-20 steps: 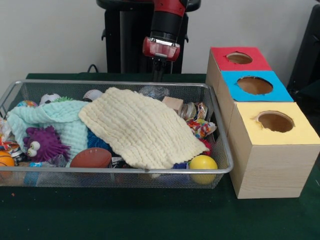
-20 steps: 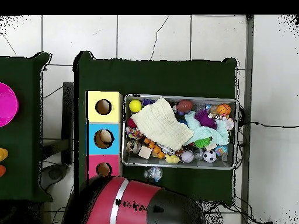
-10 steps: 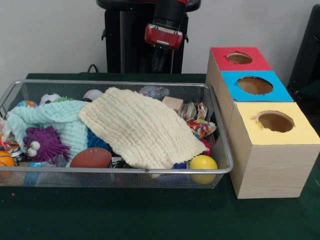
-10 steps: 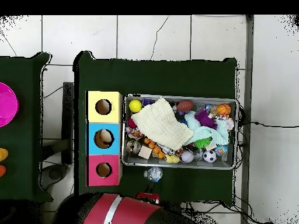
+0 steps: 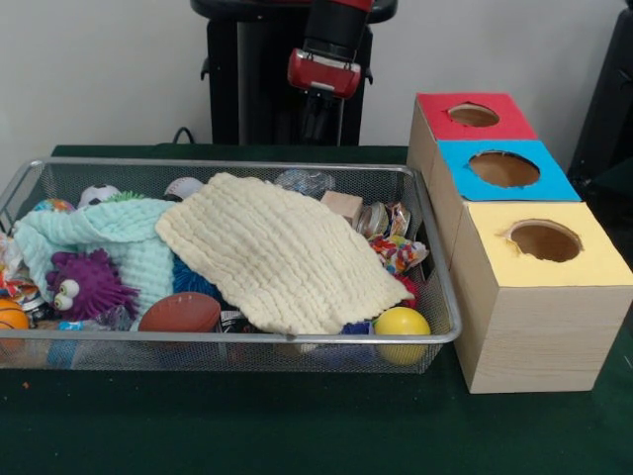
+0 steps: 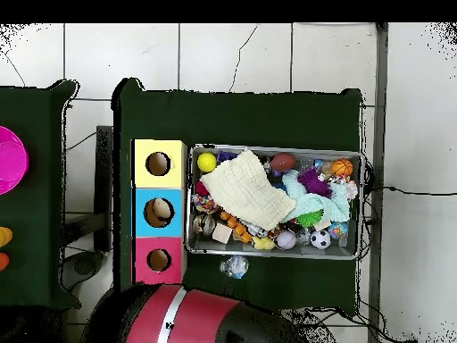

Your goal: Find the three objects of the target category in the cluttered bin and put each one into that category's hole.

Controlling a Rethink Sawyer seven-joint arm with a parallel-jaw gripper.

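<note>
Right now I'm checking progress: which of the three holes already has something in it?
The blue hole: a pale object shows inside it from overhead. The yellow hole and red hole look dark and empty.

One wire bin (image 5: 435,297), two cloths (image 5: 277,252), three holed boxes (image 5: 539,307), one yellow ball (image 5: 402,324).

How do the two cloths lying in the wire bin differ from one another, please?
The cream cloth is pale yellow and lies spread fairly flat across the middle of the bin, while the mint cloth is pale green and bunched toward one end. The cream cloth overlaps the mint cloth's edge, so it sits on top. Both have a crinkled weave and cover toys beneath.
</note>
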